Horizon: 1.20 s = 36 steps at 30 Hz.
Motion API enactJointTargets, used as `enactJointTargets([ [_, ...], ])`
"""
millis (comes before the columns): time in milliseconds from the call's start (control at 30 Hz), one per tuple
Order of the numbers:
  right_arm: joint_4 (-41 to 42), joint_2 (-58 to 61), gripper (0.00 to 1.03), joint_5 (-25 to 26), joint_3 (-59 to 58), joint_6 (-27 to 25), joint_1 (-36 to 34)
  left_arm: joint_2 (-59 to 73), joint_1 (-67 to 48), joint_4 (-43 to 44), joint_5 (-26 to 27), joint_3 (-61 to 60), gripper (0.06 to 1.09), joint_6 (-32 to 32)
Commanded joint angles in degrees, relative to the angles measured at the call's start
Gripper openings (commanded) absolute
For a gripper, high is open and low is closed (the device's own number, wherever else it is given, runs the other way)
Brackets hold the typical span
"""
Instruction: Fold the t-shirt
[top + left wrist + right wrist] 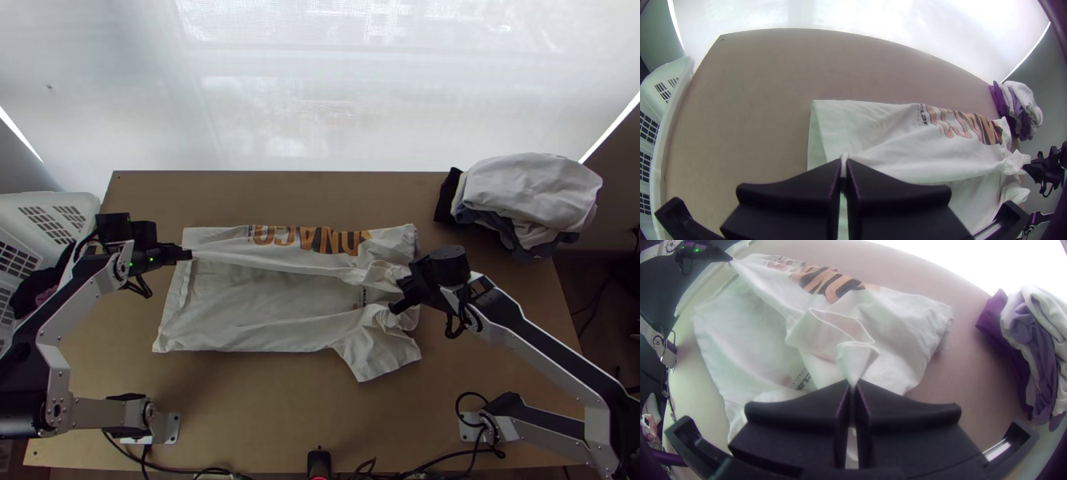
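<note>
T-shirt [256, 298] lies on the table [264, 416], far side partly turned inward, as I grip hem-end cloth in my closed left pincer [843, 163] and bunched neck-end cloth in my closed right pincer [853, 384], the near side, its sleeve and final folds seemingly left.

Lg orange/blk lettering [326, 240] + sm dark print [805, 380] on t-shirt [256, 296]

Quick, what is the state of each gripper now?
Left gripper: closed, holding the t-shirt.
Right gripper: closed, holding the t-shirt too.
</note>
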Motion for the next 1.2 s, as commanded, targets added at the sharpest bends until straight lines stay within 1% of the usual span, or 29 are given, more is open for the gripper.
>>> enactJointTargets([
  [0,0.42,0.78,0.02,-0.25,0.15,-0.77,0.45,-3.44,0.03,-1.46,0.51,-2.22,0.09,0.0],
  [133,0.95,1.66,0.02,-0.17,-0.56,-1.73,0.1,-5.99,0.03,-2.51,0.95,-4.06,0.09,0.0],
  [433,1.04,1.92,0.02,-0.25,-0.65,-1.73,-0.61,-8.71,0.91,-3.3,1.21,-7.23,0.09,1.14],
  [800,2.18,2.98,0.03,-0.17,-2.58,-1.56,-0.87,-6.42,2.14,-0.49,1.21,-11.54,0.09,3.07],
  [833,2.27,2.98,0.06,-0.17,-2.67,-1.56,-0.87,-6.16,2.14,-0.14,1.21,-11.71,0.09,3.07],
  [867,2.36,2.98,0.23,-0.17,-2.76,-1.47,-0.87,-5.9,2.14,0.21,1.21,-11.71,0.18,3.07],
  [900,2.45,2.98,0.47,-0.17,-2.76,-1.38,-0.96,-5.9,2.14,0.65,1.21,-11.71,0.37,3.07],
  [933,2.45,3.07,0.7,-0.17,-2.76,-1.38,-1.05,-5.9,1.97,0.74,1.21,-11.36,0.59,2.9],
  [967,2.62,3.15,0.88,-0.17,-2.67,-1.38,-1.13,-5.9,1.7,0.47,1.21,-10.74,0.77,2.72],
  [1000,2.62,3.33,0.94,-0.17,-2.49,-1.47,-1.22,-6.16,1.44,-0.32,1.21,-9.95,0.91,2.72],
  [1033,2.62,3.33,0.97,-0.17,-2.32,-1.65,-1.31,-6.69,1.26,-1.9,1.39,-8.9,1.0,2.72],
  [1100,2.62,3.15,0.98,-0.17,-1.52,-1.56,-1.66,-7.83,1.26,-6.73,2.18,-6.26,1.01,3.51],
  [1167,2.53,2.45,0.98,-0.17,-0.65,-1.56,-2.01,-9.33,1.97,-13.06,3.67,-3.89,1.01,5.89],
])
